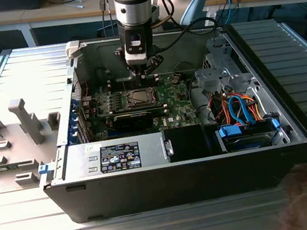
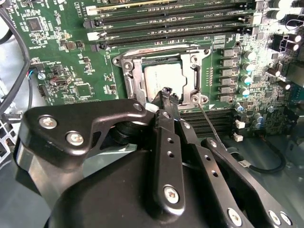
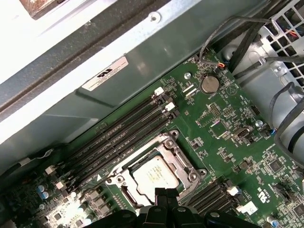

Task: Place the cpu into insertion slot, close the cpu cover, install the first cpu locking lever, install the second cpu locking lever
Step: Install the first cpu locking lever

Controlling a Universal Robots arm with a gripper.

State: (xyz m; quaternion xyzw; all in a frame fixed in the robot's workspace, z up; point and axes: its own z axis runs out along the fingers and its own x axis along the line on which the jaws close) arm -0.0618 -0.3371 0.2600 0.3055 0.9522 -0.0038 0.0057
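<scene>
The cpu (image 2: 161, 78) lies flat in the insertion slot (image 1: 139, 98) of the green board, its dull silver top showing in both wrist views (image 3: 153, 175). The cpu cover (image 2: 129, 76) lies down around it as a silver frame with a square window. A thin wire locking lever (image 2: 208, 121) sticks out from one corner of the socket. My gripper (image 2: 167, 93) is shut with nothing between its black fingers, and its tips hover over the socket's edge beside the chip. In the exterior view the gripper (image 1: 138, 76) hangs just above the socket.
Long black memory slots (image 3: 118, 137) run beside the socket. The metal case wall (image 3: 142, 71) stands close behind the board. Loose cables (image 1: 240, 107) and a drive cage fill the exterior view's right side of the case. A grey fixture block (image 1: 23, 121) stands outside on the exterior view's left.
</scene>
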